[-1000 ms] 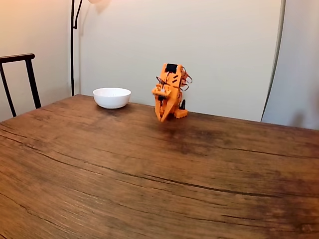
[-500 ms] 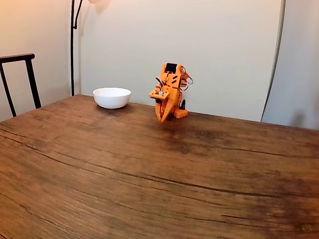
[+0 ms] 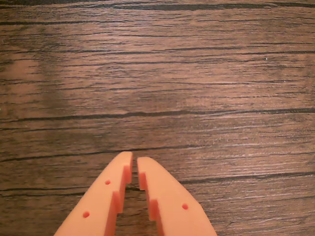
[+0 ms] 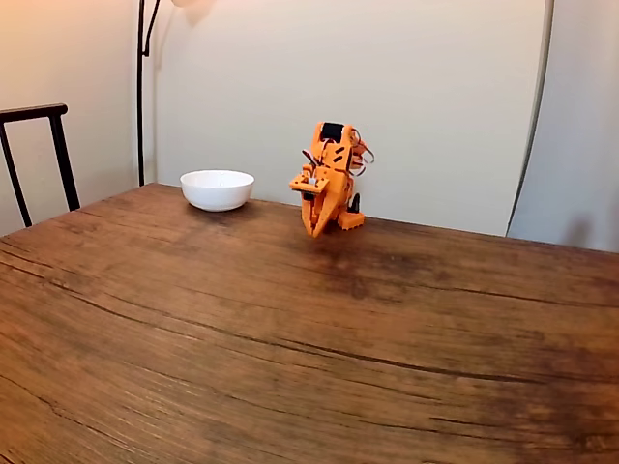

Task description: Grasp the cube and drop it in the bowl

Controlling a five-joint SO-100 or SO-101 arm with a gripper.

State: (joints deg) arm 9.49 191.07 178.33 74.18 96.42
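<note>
The white bowl (image 4: 217, 189) sits at the far left of the wooden table (image 4: 290, 329) in the fixed view. To its right the orange arm is folded up near the table's back edge, its gripper (image 4: 314, 230) pointing down at the wood. In the wrist view the two orange fingers (image 3: 106, 196) of the gripper (image 3: 134, 158) stand almost together, a thin slit between them and nothing held, just above bare wood grain. The cube is out of view.
A dark chair back (image 4: 39, 155) stands beyond the table's left edge and a thin lamp pole (image 4: 141, 87) rises behind the bowl. A pale wall runs close behind the arm. Wide wooden tabletop stretches toward the camera.
The arm's wrist has turned slightly to the left compared with a second ago. The bowl has not moved.
</note>
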